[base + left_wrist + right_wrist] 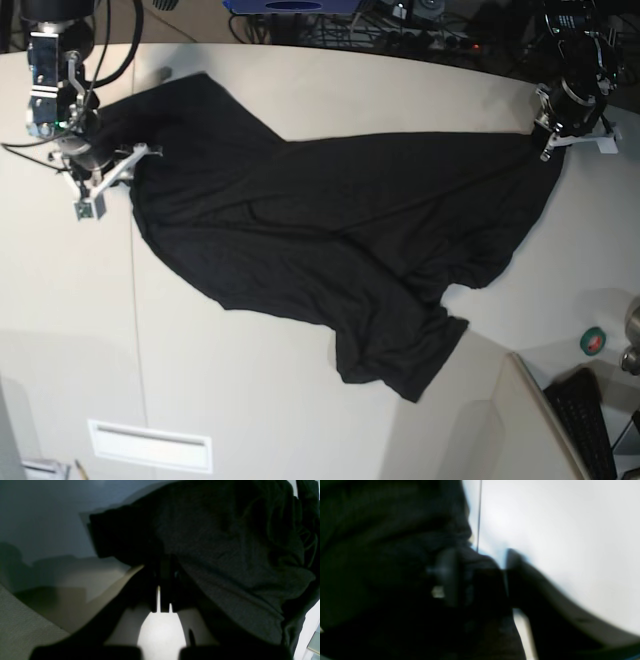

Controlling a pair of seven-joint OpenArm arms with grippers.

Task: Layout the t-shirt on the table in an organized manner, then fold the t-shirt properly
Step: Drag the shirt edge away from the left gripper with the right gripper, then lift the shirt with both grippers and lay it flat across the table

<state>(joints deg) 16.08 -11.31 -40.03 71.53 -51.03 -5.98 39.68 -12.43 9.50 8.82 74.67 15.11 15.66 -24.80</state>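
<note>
The black t-shirt (340, 230) lies spread across the off-white table (300, 400), stretched between both arms, with one sleeve bunched towards the front right. At the far right, my left gripper (548, 140) is shut on a shirt edge; in its wrist view the closed fingers (160, 585) pinch the dark fabric (225, 542). My right gripper (112, 178) is at the shirt's far left edge. The blurred right wrist view shows its fingers (447, 577) apart with a bunch of fabric (382, 542) between them (480, 580). Whether they pinch it is unclear.
A thin seam (135, 330) runs down the table on the left. A black keyboard (590, 420) and a green roll (593, 340) sit at the right, beyond the table's angled edge. A white rectangular plate (150, 445) lies at the front left. Cables (400, 20) line the far edge.
</note>
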